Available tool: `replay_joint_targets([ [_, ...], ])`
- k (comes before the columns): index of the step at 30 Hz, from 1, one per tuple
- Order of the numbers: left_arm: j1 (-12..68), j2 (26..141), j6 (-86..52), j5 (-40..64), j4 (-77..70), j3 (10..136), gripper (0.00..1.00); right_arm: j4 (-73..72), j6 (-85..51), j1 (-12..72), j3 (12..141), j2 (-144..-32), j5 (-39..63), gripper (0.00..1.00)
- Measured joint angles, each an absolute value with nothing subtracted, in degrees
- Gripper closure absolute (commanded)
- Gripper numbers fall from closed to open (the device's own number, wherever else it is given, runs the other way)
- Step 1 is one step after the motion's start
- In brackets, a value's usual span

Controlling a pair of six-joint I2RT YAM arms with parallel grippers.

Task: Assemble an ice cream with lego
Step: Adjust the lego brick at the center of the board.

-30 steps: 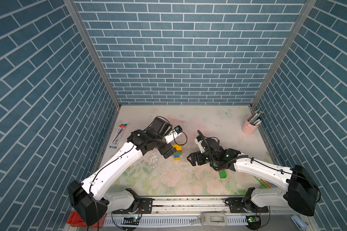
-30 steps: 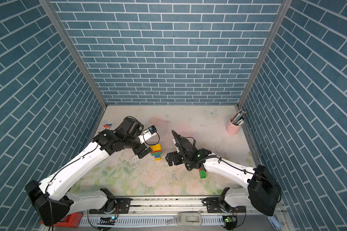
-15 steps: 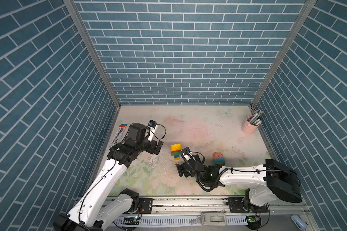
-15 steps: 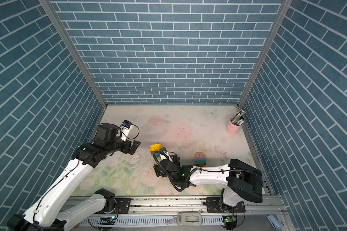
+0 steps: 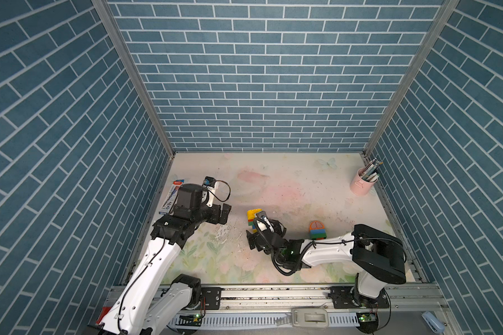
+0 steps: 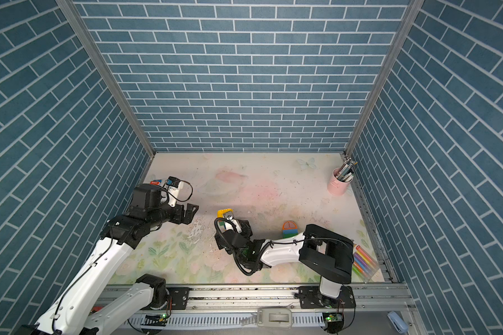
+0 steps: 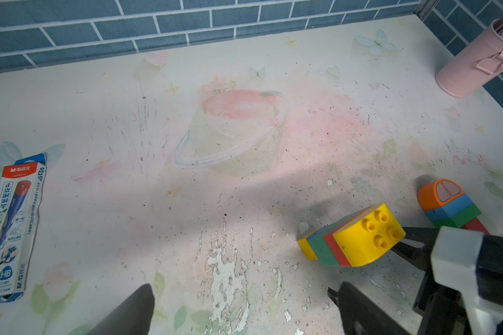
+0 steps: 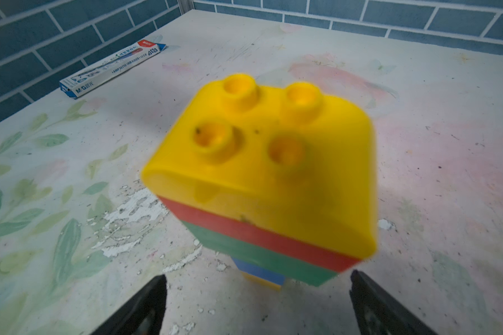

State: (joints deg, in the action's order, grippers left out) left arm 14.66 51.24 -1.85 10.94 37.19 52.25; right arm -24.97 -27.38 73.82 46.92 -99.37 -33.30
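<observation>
- Left fingers are standing wide apart and gripping nothing. Only bare desk is showing between the two tips in the left wrist view.
- In both top views they are hanging over the left side of the desk, near the pencil box and well apart from either brick stack.
- Right fingers are also spreading wide. They are sitting low on either side of the yellow-topped lego stack, with the stack's foot lying between the tips.
- One right tip is showing a clear gap to the bricks. The other is lying close to the corner of the green brick; contact there cannot be told. The stack is looking blurred in the right wrist view.
- The yellow-topped lego stack is standing mid-desk. It is showing a rounded yellow brick on top, then red, green and blue, with a small yellow brick at the base.
- The orange-topped lego stack is standing apart to the right of it, just beside the right arm. An orange rounded top is sitting over blue, green and red.
- A pink cup of pens is sitting in the far right corner. A marker pack is lying at the near right edge of the desk.
</observation>
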Motion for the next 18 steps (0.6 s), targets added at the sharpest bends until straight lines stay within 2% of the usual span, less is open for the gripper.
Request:
replay_joint_targets([
  [9, 13.7, 50.7, -2.2, 12.0, 36.9, 51.0, 0.00, -29.5, -25.6, 71.6, 48.5, -102.6, -33.5, 0.02],
  [18, 13.5, 50.7, -2.2, 12.1, 36.9, 50.9, 0.01, -31.3, -23.9, 70.8, 49.6, -103.9, -33.7, 0.24],
])
